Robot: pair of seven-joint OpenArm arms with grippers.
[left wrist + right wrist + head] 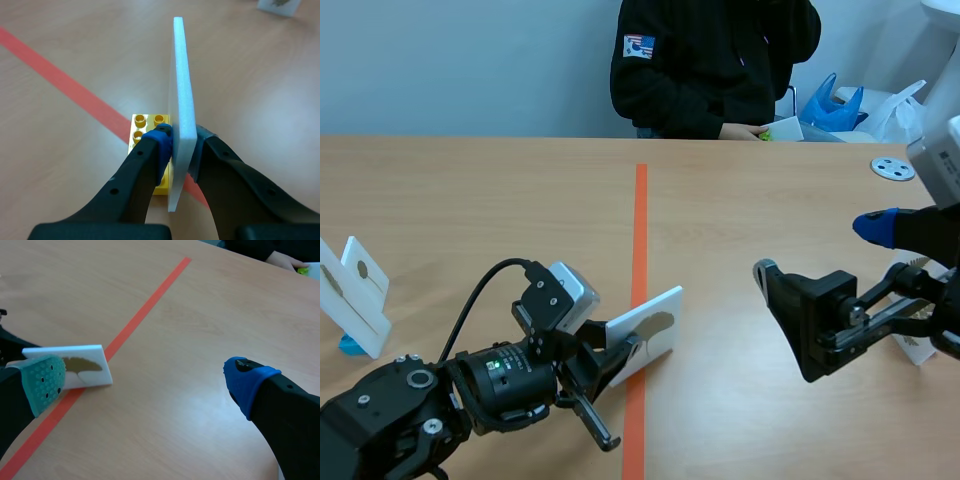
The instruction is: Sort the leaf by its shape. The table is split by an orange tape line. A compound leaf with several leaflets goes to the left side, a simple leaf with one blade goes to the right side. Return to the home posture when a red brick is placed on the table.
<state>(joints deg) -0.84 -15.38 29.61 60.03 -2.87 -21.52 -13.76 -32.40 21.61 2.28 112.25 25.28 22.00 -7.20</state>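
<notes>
Item: leaf card [182, 100], a white board standing upright on edge in a yellow brick base [145, 125]
Marking: leaf [80, 364], one dark blade on the card face; judged a simple leaf, though it shows small
Tool, left: left gripper [181, 145] clenched on the card's lower part, one finger against each face, blue pad [160, 140] pressed to one side
Location of item: between the left gripper's fingers, with the base under and just ahead of the fingertips, over the orange tape line [65, 85]; whether the base is lifted off the table [520, 200] cannot be told
Tool, right: right gripper [147, 381] released, fingers wide apart, nothing between them; the leaf card is ahead of it and off to one side, apart from it
Other stock: second card [355, 285] beside the left arm; third card [917, 348] partly hidden behind the right gripper
Attendant: person [710, 60] across the table, well ahead of both grippers
Step in hand: judged to be carrying the card off the line to the right side
Handling note: keep the squeeze low, near the base, so the board does not pull out of it; hold the card upright in transit; pass short of the right gripper; set the base down flat, wholly beyond the tape, and let go only once it sits level
Stop signal: no red brick in view
</notes>
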